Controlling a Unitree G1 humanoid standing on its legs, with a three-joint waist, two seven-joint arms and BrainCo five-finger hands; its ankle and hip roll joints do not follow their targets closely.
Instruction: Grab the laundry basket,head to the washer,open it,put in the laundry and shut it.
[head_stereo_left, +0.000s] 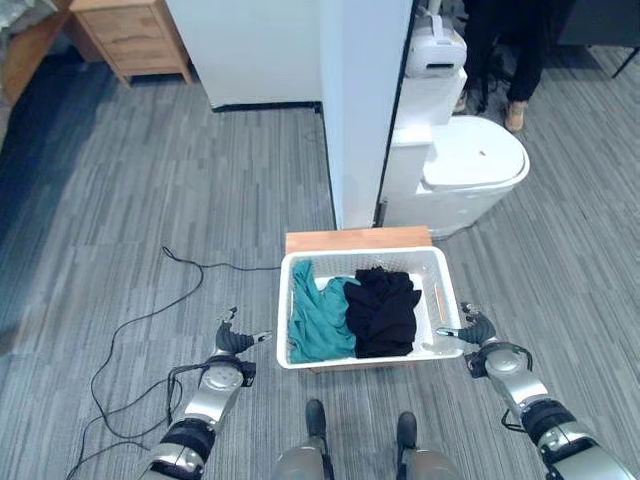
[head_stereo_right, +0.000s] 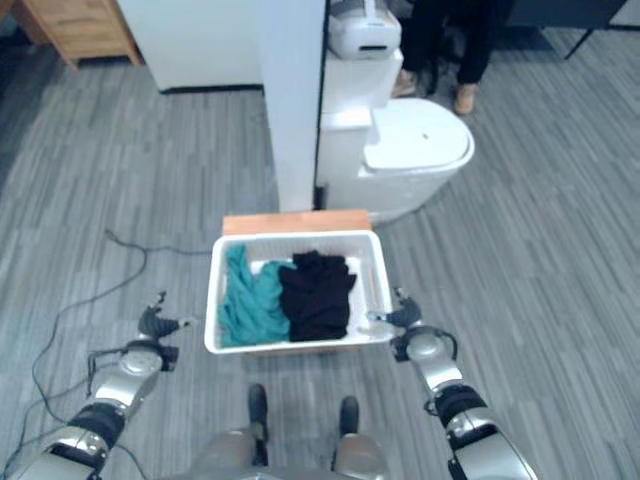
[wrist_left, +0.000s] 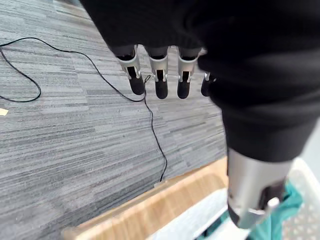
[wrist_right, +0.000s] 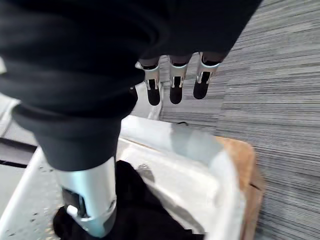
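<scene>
Two hands flank white laundry basket (head_stereo_left: 365, 262) on low wooden stand (head_stereo_left: 357, 239): left hand (head_stereo_left: 234, 342) spread, just clear of rim; right hand (head_stereo_left: 476, 328) spread, at rim. Advise closing inward evenly, gripping both rims, lifting level.

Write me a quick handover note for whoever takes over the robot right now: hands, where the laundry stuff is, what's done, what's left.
Left hand: open, off the basket's left side, not touching.
Right hand: open, at the basket's right rim; contact unclear.
Laundry basket: white, on a low wooden stand, holding a teal garment and a black garment.
Done: hands placed either side.
Left: grip and lift basket, go to the washer, open, load, shut.
</scene>
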